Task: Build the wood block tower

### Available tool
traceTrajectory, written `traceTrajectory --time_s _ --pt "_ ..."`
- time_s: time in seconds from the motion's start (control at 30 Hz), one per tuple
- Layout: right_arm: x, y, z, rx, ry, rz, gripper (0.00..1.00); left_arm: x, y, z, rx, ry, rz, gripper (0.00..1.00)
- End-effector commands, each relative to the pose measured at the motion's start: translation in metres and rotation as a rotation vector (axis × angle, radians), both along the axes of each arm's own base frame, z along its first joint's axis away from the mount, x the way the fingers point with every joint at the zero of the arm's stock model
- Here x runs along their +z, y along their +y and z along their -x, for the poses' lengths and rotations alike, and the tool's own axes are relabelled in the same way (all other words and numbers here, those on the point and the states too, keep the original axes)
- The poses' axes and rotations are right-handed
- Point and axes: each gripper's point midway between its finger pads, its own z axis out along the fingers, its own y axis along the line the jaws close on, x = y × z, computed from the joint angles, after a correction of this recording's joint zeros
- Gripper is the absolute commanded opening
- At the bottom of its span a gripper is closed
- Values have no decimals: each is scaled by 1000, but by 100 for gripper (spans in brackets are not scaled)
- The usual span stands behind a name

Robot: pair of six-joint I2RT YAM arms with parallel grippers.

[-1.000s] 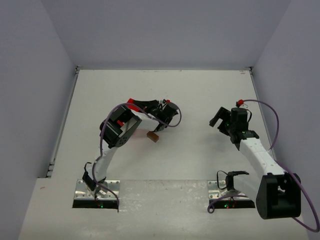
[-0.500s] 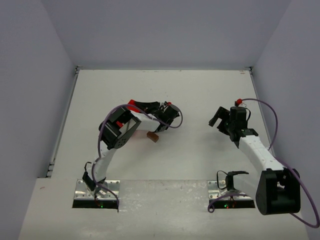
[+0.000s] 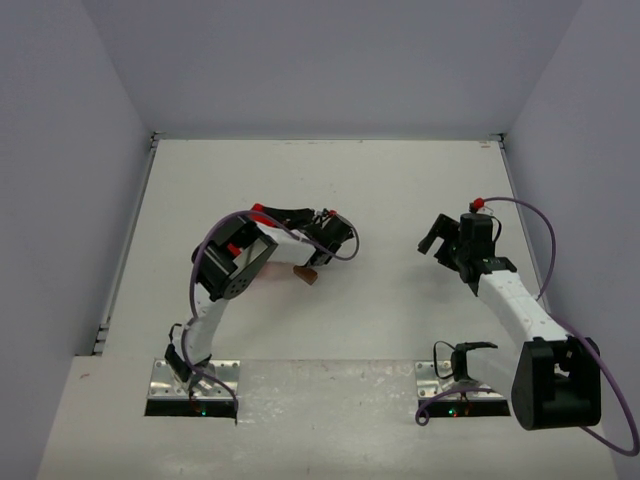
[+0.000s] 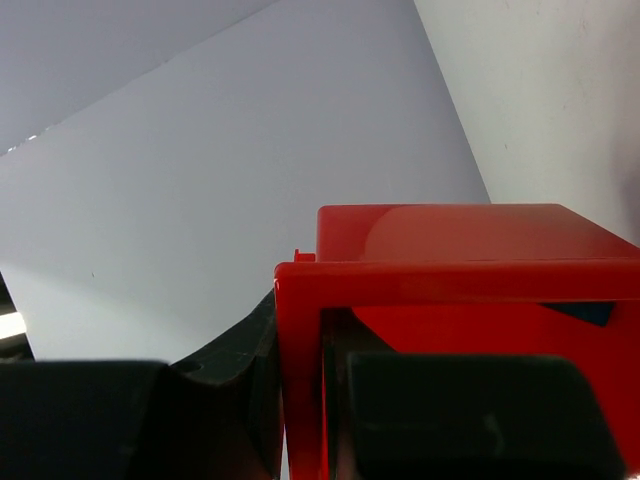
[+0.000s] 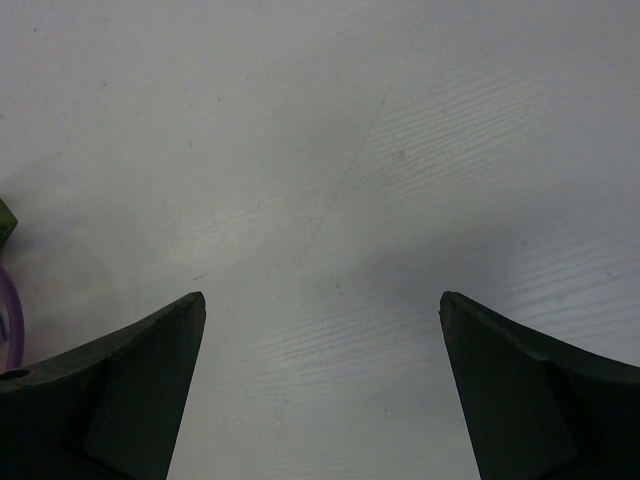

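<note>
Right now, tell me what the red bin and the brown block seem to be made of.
The red bin: likely moulded plastic, glossy; a soft highlight shows on its smooth wall. The brown block: possibly wood, matte brown; too small to see grain.

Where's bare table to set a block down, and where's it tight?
Bare: table strip along the back wall; gap between brown block and open right claw. Tight: around left claw, shut on the red bin.

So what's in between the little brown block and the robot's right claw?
Nothing at all. The top view shows only bare white table between the brown block and the open right gripper.
</note>
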Motion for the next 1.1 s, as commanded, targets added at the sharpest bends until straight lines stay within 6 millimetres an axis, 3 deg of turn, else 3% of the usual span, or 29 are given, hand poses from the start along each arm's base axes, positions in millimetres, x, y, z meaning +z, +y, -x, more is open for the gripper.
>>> traceTrajectory --time_s 0.0,0.17,0.27,0.4,0.47,0.6,1.07 --pt "20 -4 -17 -11 -58 17 99 23 19 1 37 -15 17 0" --pt "20 -6 -16 -20 -58 26 99 45 45 -1 89 -44 51 0" --pt "20 -6 -17 -20 -60 21 99 49 46 -5 102 -61 61 0" --pt "19 -4 -17 -12 -51 15 99 10 24 -13 76 -19 7 0" --pt "20 -4 -17 -11 -54 14 99 -30 18 -14 68 48 -57 0" --pt "21 -3 -16 -8 -64 13 99 -61 17 -10 56 124 -118 0" --pt "21 -3 -16 -9 -66 10 99 -68 2 -10 25 126 -125 0"
